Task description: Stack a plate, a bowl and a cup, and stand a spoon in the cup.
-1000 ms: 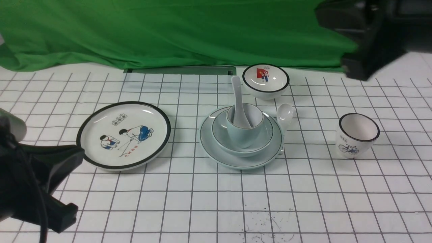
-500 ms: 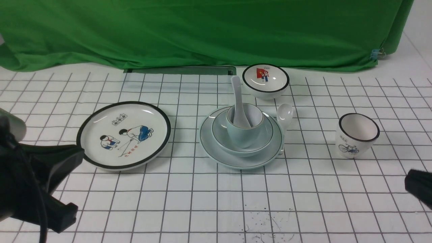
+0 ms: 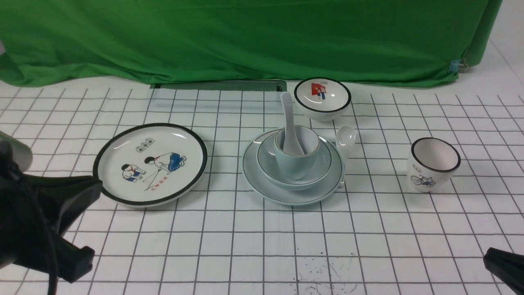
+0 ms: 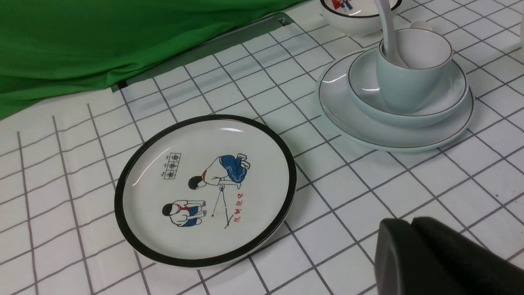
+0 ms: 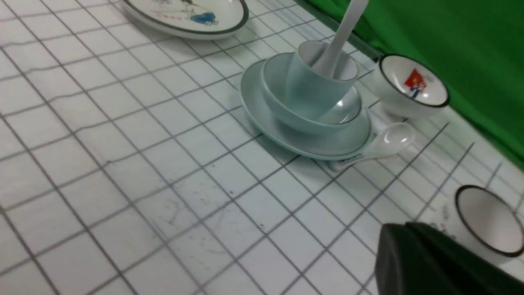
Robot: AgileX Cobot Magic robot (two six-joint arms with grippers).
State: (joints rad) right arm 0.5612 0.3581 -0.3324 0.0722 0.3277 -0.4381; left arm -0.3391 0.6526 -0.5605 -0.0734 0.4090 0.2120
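Note:
In the middle of the table the pale blue-green plate carries the pale bowl, and the pale blue cup stands in the bowl. The white spoon stands in the cup, its handle leaning up and back. The wrist views show the same stack: plate, cup, spoon. My left gripper is shut and empty at the near left, well away from the stack. My right gripper is shut and empty at the near right corner, fingertips pressed together.
A black-rimmed cartoon plate lies left of the stack. A small black-rimmed picture bowl sits behind it. A second white spoon lies against the stack's right side. A bicycle cup stands further right. Green cloth hangs at the back.
My right arm has dropped from the upper right of the front view to the near right corner. The stack, the spoon and my left arm have not moved.

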